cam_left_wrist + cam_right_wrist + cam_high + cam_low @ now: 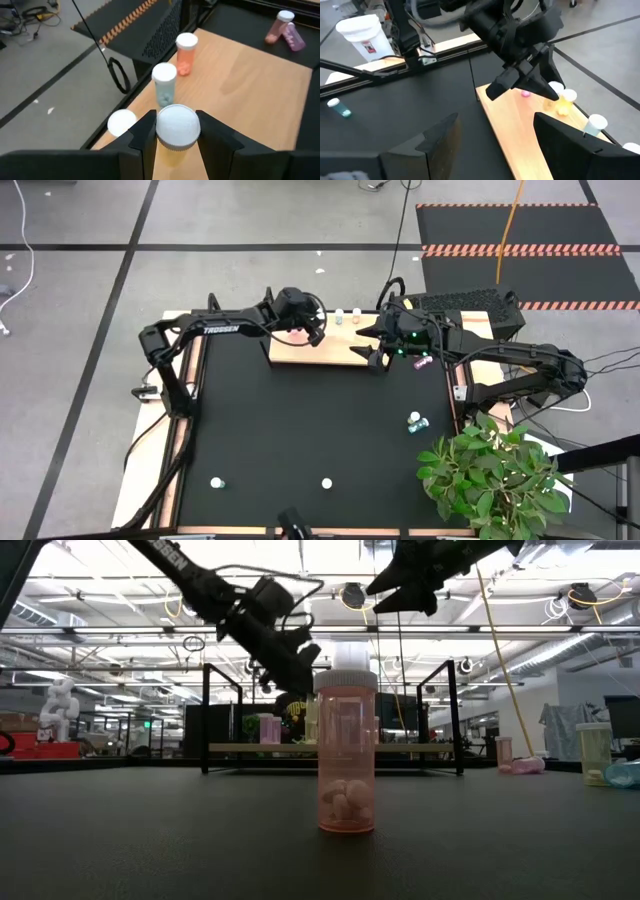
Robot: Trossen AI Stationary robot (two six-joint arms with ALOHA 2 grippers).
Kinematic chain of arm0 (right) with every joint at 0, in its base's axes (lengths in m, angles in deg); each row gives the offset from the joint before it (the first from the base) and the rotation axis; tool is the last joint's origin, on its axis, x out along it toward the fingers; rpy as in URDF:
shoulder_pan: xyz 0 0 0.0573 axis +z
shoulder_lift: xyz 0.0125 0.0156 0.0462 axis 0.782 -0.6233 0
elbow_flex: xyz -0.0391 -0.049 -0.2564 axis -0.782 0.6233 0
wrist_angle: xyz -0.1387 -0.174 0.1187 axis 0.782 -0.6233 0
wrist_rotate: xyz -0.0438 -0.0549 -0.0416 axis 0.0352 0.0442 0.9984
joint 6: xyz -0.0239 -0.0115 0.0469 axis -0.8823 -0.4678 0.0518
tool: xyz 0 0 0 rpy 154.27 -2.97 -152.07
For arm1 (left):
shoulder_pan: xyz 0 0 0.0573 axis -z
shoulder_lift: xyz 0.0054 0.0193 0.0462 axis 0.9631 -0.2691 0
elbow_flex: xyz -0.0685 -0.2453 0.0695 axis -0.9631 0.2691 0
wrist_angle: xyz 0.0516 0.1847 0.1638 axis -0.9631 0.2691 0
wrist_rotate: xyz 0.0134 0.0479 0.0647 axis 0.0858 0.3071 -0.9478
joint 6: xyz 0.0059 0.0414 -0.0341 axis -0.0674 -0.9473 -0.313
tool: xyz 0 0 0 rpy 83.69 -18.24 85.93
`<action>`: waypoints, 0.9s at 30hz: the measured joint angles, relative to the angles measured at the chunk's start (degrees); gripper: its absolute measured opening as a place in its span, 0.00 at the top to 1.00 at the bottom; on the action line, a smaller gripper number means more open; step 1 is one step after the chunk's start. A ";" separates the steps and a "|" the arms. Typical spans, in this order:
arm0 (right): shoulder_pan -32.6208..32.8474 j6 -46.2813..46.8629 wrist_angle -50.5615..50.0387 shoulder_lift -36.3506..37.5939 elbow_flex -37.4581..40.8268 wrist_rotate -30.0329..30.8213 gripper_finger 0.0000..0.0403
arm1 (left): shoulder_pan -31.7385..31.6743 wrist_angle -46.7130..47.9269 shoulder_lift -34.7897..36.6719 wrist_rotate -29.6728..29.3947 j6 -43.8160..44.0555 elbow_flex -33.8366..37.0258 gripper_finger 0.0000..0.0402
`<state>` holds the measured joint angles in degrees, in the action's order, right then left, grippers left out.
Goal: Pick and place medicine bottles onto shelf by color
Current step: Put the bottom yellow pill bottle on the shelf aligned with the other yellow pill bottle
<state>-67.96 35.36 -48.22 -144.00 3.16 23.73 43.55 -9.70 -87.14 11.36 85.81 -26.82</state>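
A yellow bottle [175, 131] is gripped by the left gripper [175, 135] jaws over the shelf [250, 85]. The right gripper [492, 137] jaws are held open above the bench [310, 430].

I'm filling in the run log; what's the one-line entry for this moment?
left hand: shut on yellow bottle, over shelf | right hand: open, empty, beside shelf

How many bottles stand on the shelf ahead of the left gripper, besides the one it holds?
3: an orange-pink bottle farthest, a teal bottle nearer, a white-capped bottle beside the left gripper. More may be hidden behind it.
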 joint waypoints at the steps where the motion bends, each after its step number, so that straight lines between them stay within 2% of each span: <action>1: 0.00 0.00 -0.26 0.00 0.00 0.04 0.38 | -0.13 -2.17 -0.07 0.40 -0.09 1.11 0.69; 7: -0.02 -0.68 -0.55 0.00 0.00 0.20 0.38 | -0.49 -9.11 0.08 0.69 -0.04 6.50 0.69; 14: -0.04 -3.70 -0.50 0.00 0.00 3.99 0.38 | -0.21 -18.89 0.39 0.71 0.52 12.44 0.69; 27: -0.84 -3.15 0.38 0.00 0.00 4.49 0.38 | -0.26 -19.96 -1.73 2.22 -1.40 12.75 0.69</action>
<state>-68.79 32.21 -47.84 -144.00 3.16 28.22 43.30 -29.66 -88.88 13.59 84.40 -14.08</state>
